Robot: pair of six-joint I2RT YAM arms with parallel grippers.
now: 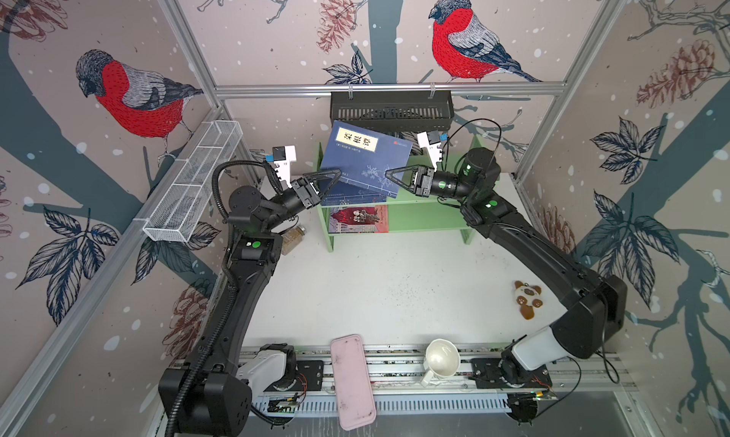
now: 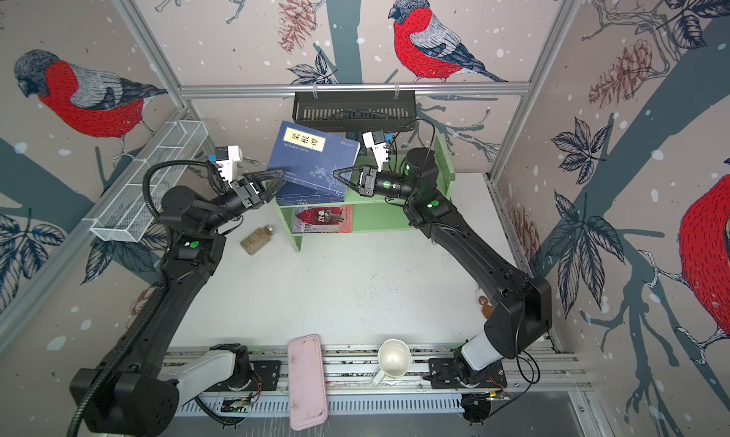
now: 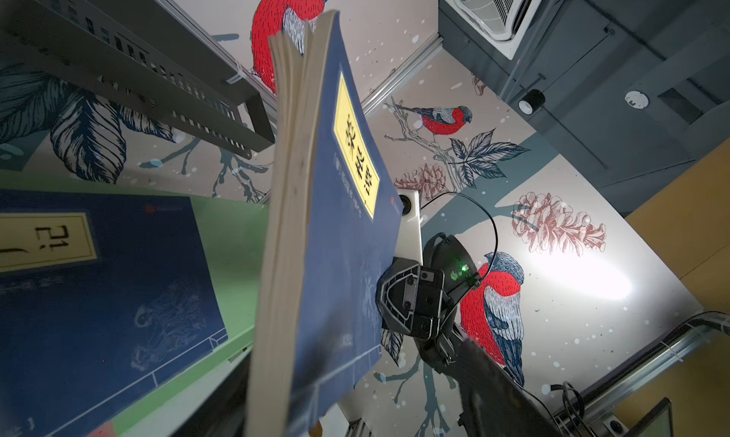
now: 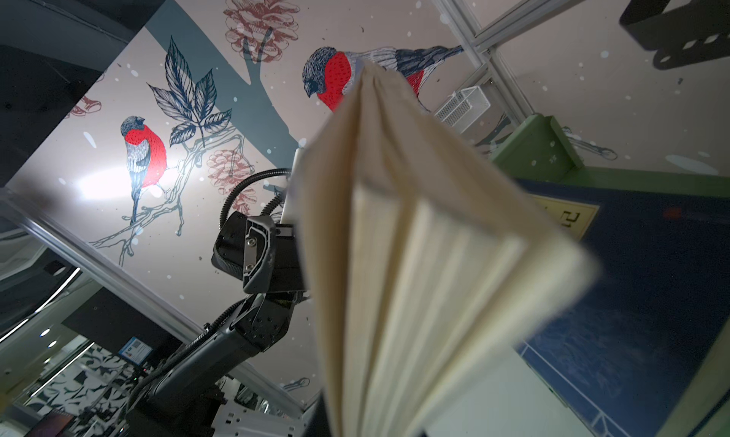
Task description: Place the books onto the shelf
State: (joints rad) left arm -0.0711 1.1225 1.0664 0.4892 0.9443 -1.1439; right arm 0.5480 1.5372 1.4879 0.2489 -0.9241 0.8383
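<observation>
A navy book with a yellow label (image 1: 363, 154) (image 2: 312, 158) hangs tilted above the light green shelf (image 1: 426, 218) (image 2: 379, 218). My right gripper (image 1: 389, 174) (image 2: 336, 173) is shut on its right edge; the right wrist view shows its fanned pages (image 4: 414, 257) edge-on. My left gripper (image 1: 335, 176) (image 2: 281, 175) is open, with the book's lower left corner between its jaws. The cover (image 3: 343, 237) stands at a slant in the left wrist view. Another navy book (image 1: 351, 197) (image 3: 98, 277) lies on the top tier. A red-and-grey book (image 1: 359, 219) (image 2: 324, 219) lies on the lower tier.
A black slotted basket (image 1: 391, 105) hangs on the back rail just above the shelf. A white wire mesh basket (image 1: 193, 182) hangs on the left wall. A jar (image 1: 293, 239) lies left of the shelf. A pink case (image 1: 352, 381), a white mug (image 1: 442, 360) and a plush toy (image 1: 527, 299) sit near the front.
</observation>
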